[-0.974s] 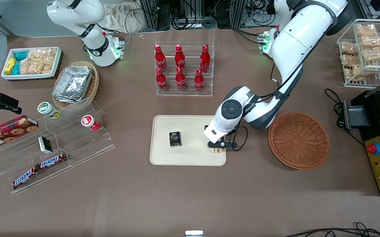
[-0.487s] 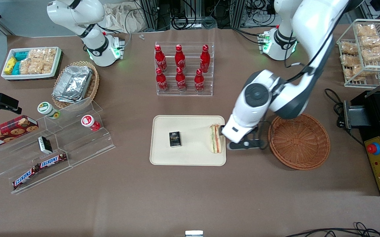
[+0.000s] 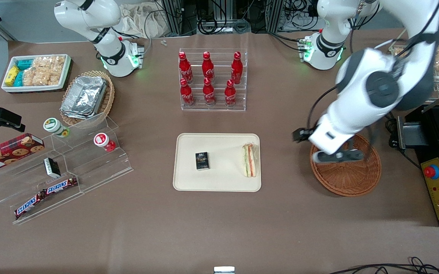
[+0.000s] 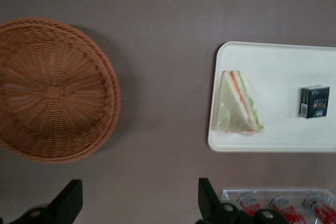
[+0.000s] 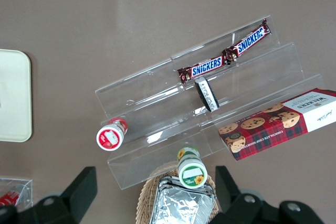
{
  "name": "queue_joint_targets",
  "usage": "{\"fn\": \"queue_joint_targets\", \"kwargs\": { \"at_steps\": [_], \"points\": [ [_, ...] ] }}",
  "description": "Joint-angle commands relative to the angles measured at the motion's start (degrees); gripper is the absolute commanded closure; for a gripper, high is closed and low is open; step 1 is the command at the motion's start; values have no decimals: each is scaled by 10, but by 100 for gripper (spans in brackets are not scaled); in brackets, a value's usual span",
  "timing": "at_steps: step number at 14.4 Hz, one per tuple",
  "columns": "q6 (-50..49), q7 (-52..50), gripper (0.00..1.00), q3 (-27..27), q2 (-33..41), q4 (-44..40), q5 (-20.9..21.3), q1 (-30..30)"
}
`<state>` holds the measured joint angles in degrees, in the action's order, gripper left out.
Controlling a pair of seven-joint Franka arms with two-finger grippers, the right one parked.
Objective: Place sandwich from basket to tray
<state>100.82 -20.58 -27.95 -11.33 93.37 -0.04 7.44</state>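
The sandwich is seen lying on the tray, while the gripper is held over the basket, jaws spread; soft and slippery-wrapped, it is judged best taken across its bread faces

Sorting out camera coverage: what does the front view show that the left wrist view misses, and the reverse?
Of the two, only the front view shows the cookie box, the Snickers bars and the working arm with its gripper above the basket. Only the left wrist view shows both of that gripper's open fingers. Both show the sandwich on the tray, the basket and the cola bottles.
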Motion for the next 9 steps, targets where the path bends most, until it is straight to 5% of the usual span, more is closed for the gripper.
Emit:
{"fn": "queue_joint_targets", "kwargs": {
  "at_steps": [1,9],
  "points": [
    [-68,43,1,57,52,-10,-20,-7],
    [-125,63,1,140,123,-12,-18,-44]
  ]
}}
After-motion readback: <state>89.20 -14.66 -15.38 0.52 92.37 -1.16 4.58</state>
